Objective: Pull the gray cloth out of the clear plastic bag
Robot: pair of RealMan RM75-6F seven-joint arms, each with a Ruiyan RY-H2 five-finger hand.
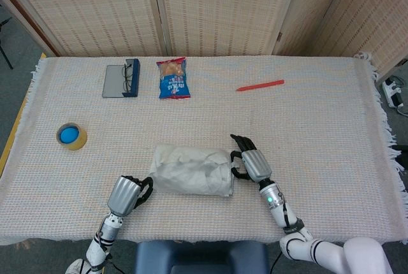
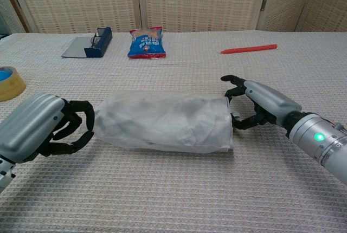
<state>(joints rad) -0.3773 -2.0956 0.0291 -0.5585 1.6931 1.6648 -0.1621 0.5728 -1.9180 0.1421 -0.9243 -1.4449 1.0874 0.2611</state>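
Note:
The clear plastic bag (image 1: 191, 171) (image 2: 162, 120) lies on its side near the table's front edge, with the gray cloth (image 2: 157, 116) rolled up inside it. Its mouth faces my right hand (image 1: 248, 162) (image 2: 255, 103). That hand's fingers and thumb are closing on the plastic at the rim. My left hand (image 1: 127, 192) (image 2: 46, 127) sits at the bag's closed end. Its curled fingertips (image 2: 87, 118) grip the plastic.
At the table's far side lie a red pen (image 1: 260, 86), a blue snack packet (image 1: 173, 78) and glasses on a gray case (image 1: 121, 78). A roll of tape (image 1: 71, 136) with a blue middle sits at the left. The woven tablecloth (image 1: 319, 134) covers the table.

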